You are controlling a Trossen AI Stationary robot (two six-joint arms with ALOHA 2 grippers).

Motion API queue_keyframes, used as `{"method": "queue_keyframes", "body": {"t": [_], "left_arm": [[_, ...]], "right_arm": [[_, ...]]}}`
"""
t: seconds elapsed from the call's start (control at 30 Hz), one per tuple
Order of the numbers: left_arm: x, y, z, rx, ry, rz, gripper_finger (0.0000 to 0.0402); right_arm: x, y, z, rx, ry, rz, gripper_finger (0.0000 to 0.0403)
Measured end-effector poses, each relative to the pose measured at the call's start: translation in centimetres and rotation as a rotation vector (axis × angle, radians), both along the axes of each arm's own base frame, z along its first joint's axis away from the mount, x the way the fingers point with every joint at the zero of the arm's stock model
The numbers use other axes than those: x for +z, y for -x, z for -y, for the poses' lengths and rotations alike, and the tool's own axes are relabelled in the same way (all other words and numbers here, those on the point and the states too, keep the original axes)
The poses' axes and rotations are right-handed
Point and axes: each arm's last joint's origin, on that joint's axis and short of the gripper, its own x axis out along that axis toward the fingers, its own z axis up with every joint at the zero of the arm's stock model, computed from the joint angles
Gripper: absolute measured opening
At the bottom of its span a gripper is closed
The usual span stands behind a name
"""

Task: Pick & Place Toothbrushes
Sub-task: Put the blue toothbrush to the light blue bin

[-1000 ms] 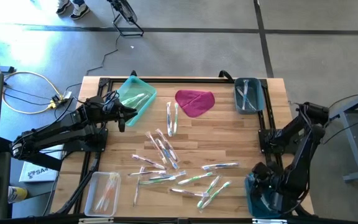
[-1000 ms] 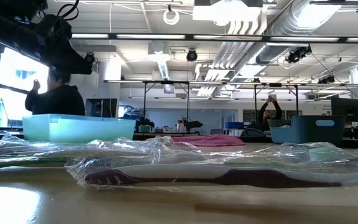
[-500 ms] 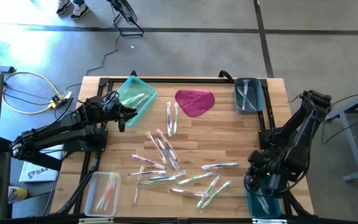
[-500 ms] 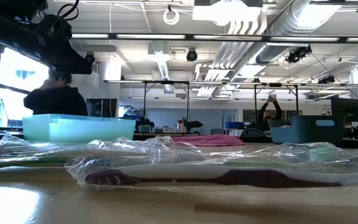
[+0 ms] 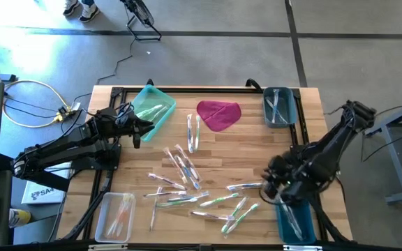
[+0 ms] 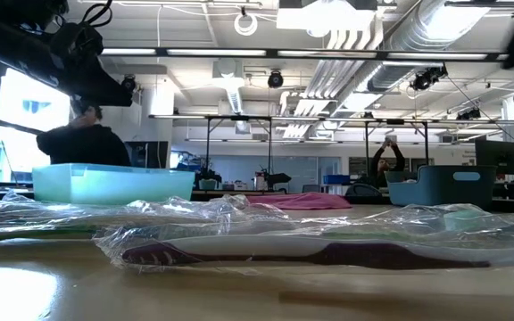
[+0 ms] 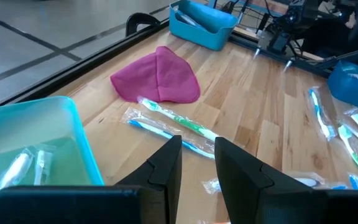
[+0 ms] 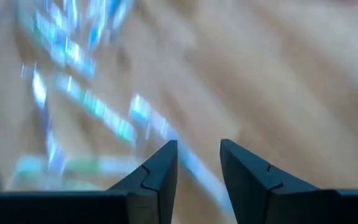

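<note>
Many toothbrushes (image 5: 187, 167) on wooden table (image 5: 257, 146), perhaps a lab behind

Down at counter (image 6: 52, 299) level, a maroon-and-white toothbrush (image 6: 310, 255) in its clear wrapper lies flat right up front. Behind it, the light-blue bin (image 6: 112, 183), the magenta cloth (image 6: 300, 201) and a darker blue bin (image 6: 453, 189). A dark arm (image 6: 52, 53) hangs upper left; a person (image 6: 83, 141) sits beyond.

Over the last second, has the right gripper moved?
Yes. The right gripper has swung off the dark blue bin at the table's near right corner, toward the scattered toothbrushes.
</note>
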Motion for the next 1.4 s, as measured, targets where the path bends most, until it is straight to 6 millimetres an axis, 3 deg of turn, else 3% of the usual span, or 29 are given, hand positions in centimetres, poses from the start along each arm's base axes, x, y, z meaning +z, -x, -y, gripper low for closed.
{"method": "queue_keyframes", "body": {"t": [0.2,0.4,0.6,0.83,1.1,1.4], "left_arm": [[-0.1,0.0,0.0,-0.001,0.003,-0.009,0.0093],[-0.6,0.2,0.1,-0.001,0.032,-0.063,0.0093],[-1.1,0.4,0.2,-0.002,0.057,-0.113,0.0093],[-2.6,0.3,0.2,-0.004,0.075,-0.145,0.0093],[-5.3,0.0,0.0,0.007,0.102,-0.133,0.0093],[-5.7,-0.1,-0.1,0.006,0.084,-0.108,0.0093]], "right_arm": [[0.8,-3.2,2.5,-0.044,0.215,0.137,0.0113],[1.6,-7.0,5.2,-0.037,0.241,0.194,0.0113],[1.8,-10.6,8.0,0.087,0.286,0.223,0.0113],[0.4,-14.1,11.1,0.191,0.264,0.243,0.0113],[-1.9,-16.3,14.3,0.232,0.184,0.217,0.0113],[-4.9,-18.7,16.0,0.237,0.135,0.244,0.0113]]}}
